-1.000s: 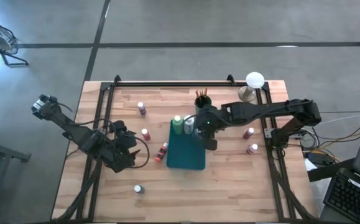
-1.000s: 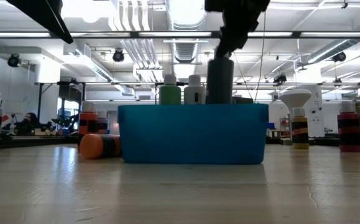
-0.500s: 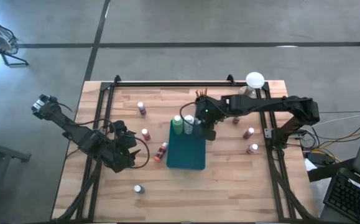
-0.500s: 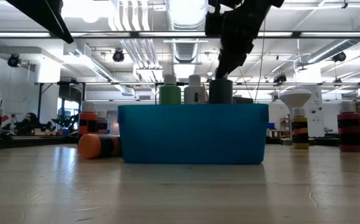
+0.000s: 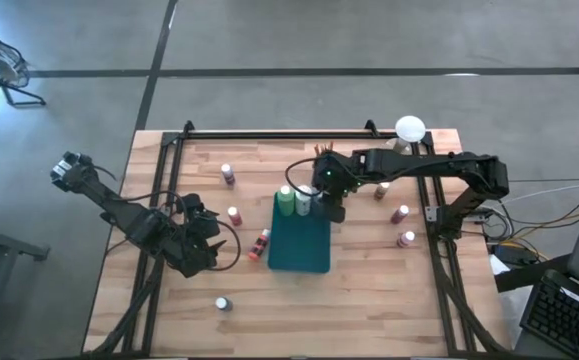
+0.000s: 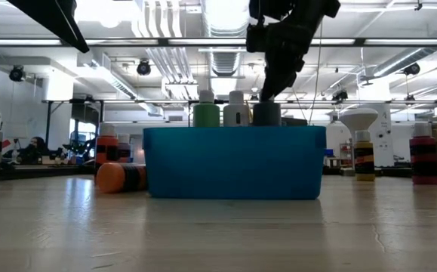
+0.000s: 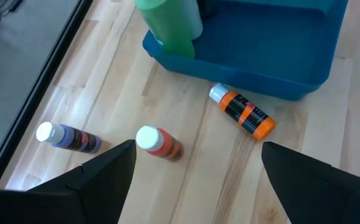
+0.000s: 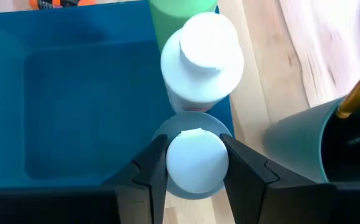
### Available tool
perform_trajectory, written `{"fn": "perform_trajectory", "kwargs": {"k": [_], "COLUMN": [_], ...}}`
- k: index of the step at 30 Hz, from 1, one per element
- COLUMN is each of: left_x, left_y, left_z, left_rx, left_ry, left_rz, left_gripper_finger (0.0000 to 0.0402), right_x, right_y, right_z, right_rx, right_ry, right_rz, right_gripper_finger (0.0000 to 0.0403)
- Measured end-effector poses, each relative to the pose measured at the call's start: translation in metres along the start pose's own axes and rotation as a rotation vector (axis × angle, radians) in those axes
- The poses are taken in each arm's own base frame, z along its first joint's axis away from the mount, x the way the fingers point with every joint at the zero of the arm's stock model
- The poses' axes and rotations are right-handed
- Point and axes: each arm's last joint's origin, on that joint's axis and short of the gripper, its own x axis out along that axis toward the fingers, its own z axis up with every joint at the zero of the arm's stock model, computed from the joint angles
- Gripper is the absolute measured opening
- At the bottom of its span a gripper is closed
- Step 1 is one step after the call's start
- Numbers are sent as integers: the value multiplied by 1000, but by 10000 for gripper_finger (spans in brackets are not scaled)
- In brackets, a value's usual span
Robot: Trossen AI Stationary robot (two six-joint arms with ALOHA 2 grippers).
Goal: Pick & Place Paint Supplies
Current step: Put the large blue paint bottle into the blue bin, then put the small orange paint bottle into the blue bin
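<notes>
A teal tray (image 5: 299, 245) lies mid-table. At its far end a light-green bottle (image 5: 285, 200) and a white bottle (image 5: 303, 200) stand upright side by side. To their right my right gripper (image 5: 331, 208) is shut on a grey, white-capped bottle (image 6: 267, 113), whose lower part is hidden behind the tray wall (image 6: 233, 162). My left gripper (image 5: 209, 245) waits open, left of the tray, above an orange bottle (image 7: 245, 112) lying on its side. A red bottle (image 7: 158, 140) and a purple bottle (image 7: 68, 137) stand nearby. My right gripper pinches the grey bottle's white cap (image 8: 195, 160) between its two fingers, one on each side. The fingers (image 6: 272, 79) slant down on it from above. The bottle stands upright inside the tray's far right corner; the tray wall hides whether its base rests on the floor.
A teal cup of brushes (image 8: 316, 149) stands just beyond the tray's far right corner. Small bottles (image 5: 400, 213) (image 5: 406, 239) (image 5: 380, 190) stand to the right and one (image 5: 222, 303) near the front left. A white-domed object (image 5: 409, 130) stands far right.
My right gripper has gone toward the table's far edge and down, still shut on the grey bottle. The bottle, upright throughout, has sunk from well above the tray rim to beside the white bottle, only its top showing over the wall.
</notes>
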Motion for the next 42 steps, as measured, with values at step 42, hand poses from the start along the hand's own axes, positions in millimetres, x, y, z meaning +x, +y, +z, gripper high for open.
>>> {"fn": "perform_trajectory", "kwargs": {"k": [42], "left_x": [0], "left_y": [-2], "left_z": [-1], "left_rx": [-130], "left_ry": [63], "left_rz": [-63], "left_gripper_finger": [351], "right_x": [-65], "right_y": [-3], "right_z": [18], "right_rx": [8], "right_ry": [-77], "right_rz": [-17], "right_gripper_finger": [199]}}
